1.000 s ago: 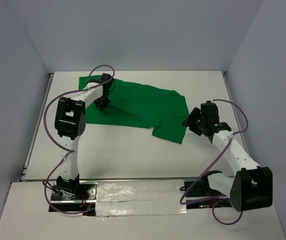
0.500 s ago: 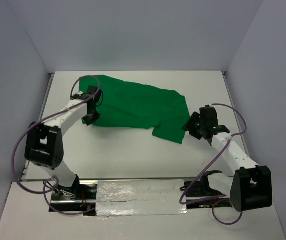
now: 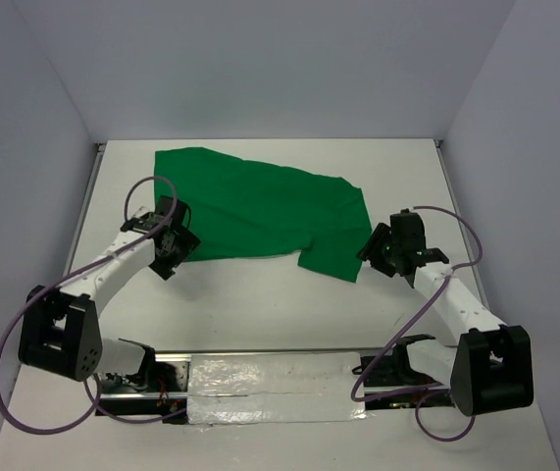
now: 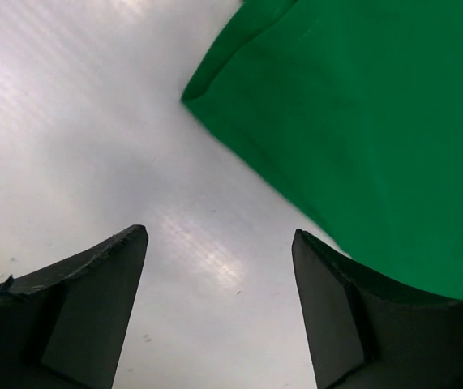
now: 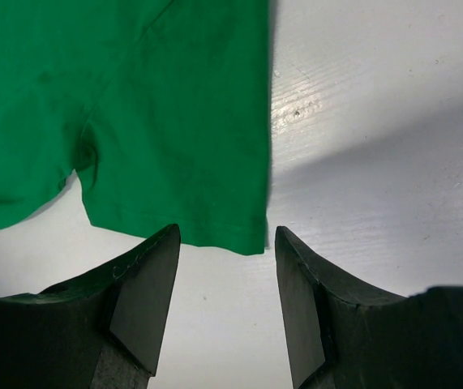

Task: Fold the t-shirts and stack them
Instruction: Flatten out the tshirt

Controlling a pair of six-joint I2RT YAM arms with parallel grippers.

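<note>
The green t-shirt (image 3: pixel 260 206) lies spread on the desk (image 3: pixel 280 294), long axis left-right, its left corner just beside the released left gripper (image 4: pixel 219 243), its right sleeve just ahead of the released, empty right gripper (image 5: pixel 225 235)

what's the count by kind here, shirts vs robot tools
green t-shirt: 1
tools: 2, the left tool and the right tool, both open and holding nothing
total: 3
</note>
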